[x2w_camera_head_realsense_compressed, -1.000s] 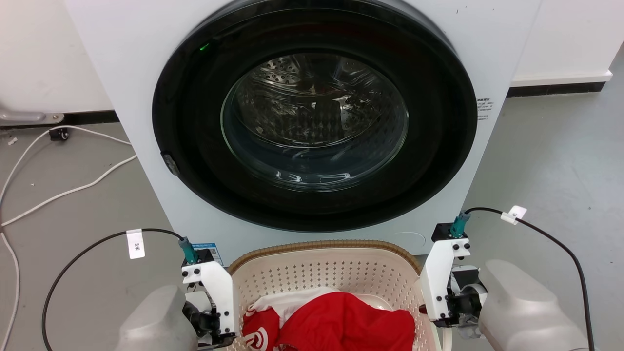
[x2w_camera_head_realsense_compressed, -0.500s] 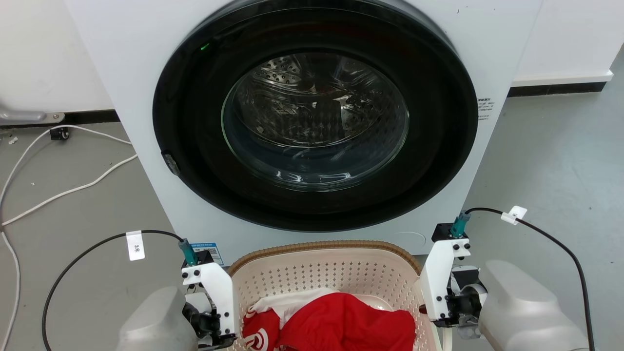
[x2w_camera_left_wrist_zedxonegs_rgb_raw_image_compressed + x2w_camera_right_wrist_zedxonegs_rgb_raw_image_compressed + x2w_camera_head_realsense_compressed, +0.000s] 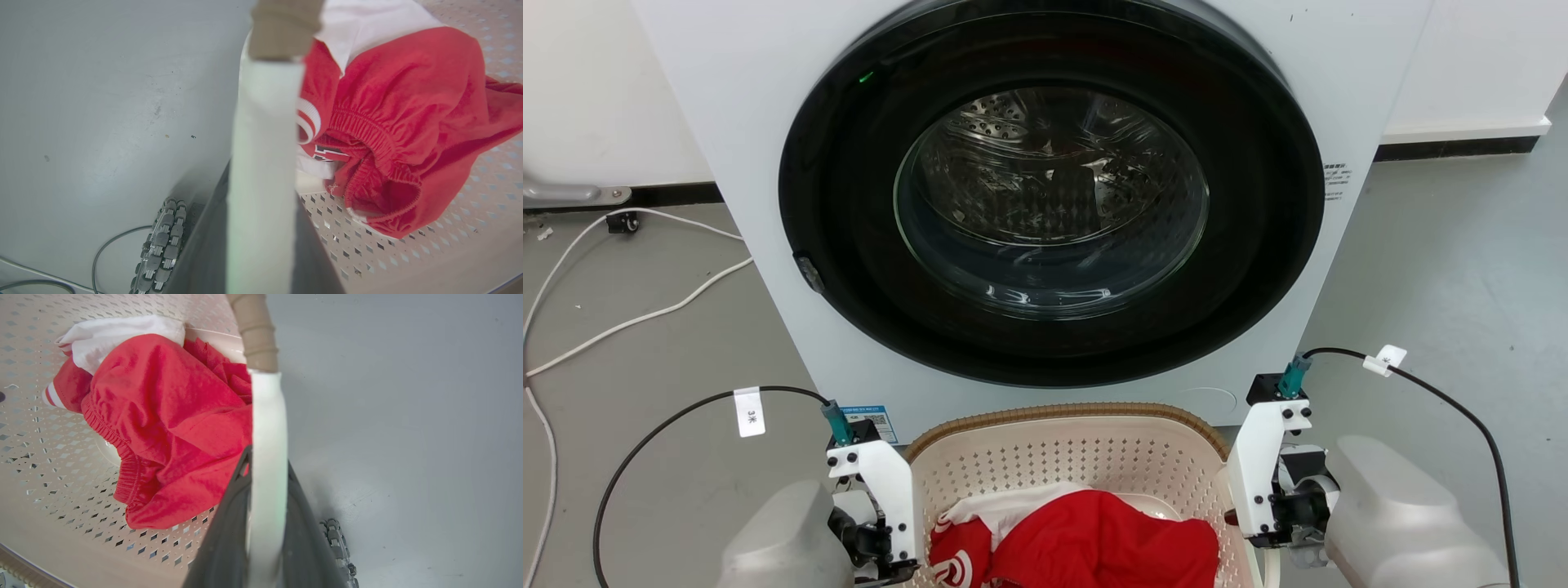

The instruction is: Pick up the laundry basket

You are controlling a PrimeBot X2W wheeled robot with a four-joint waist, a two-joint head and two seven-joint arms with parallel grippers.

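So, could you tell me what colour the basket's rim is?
The basket's rim is brown, clearest in the head view.

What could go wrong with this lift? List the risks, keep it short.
The left gripper and right gripper each pinch only a slim white handle of the laundry basket; uneven lifting could tilt it and let a handle slip.
The basket's far rim sits close to the washing machine; any forward drift while rising might scrape its front.

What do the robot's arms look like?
The left arm and right arm are fat, smooth and pale grey. Each ends in a white bracket with black screws, where a teal plug joins a black cable wearing a small white tag. The fingers are long and dark.
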